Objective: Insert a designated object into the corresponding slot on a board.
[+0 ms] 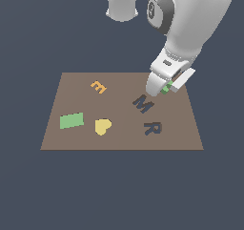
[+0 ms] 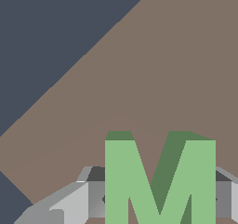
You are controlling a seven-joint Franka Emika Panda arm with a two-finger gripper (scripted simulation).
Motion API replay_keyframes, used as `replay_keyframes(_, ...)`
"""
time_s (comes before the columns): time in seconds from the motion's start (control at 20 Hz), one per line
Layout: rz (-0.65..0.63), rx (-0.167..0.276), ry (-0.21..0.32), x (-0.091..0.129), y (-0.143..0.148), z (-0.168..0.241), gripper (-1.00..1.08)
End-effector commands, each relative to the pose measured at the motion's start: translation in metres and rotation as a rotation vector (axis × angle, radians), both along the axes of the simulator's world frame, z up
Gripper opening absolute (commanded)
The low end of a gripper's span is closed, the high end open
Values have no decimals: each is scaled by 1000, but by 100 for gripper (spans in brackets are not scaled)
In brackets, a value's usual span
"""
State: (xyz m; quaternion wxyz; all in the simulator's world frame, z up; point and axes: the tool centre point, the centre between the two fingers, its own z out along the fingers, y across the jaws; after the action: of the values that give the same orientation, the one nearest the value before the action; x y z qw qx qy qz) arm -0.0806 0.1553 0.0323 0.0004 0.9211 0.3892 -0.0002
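While the brown board (image 1: 122, 110) lies flat, its dark M-shaped slot (image 1: 142, 103) is seen unfilled beside the R-shaped recess (image 1: 153, 128). Just beyond the slot, toward the exterior view's right, the gripper (image 1: 164, 88) is closed around the green M block (image 2: 159, 179), which is gripped between the fingers (image 2: 93, 197) over bare board.
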Motion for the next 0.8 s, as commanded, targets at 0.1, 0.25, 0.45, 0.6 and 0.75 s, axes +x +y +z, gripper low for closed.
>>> replay_keyframes(0.1, 140, 0, -1, 0, -11, 1, -100)
replay_keyframes(0.25, 246, 0, -1, 2, -20, 2, -100)
replay_keyframes(0.45, 389, 0, -1, 5, -31, 2, -100)
replay_keyframes(0.6, 495, 0, -1, 9, -39, 3, -100)
replay_keyframes(0.75, 601, -1, -1, 13, -47, 4, -100)
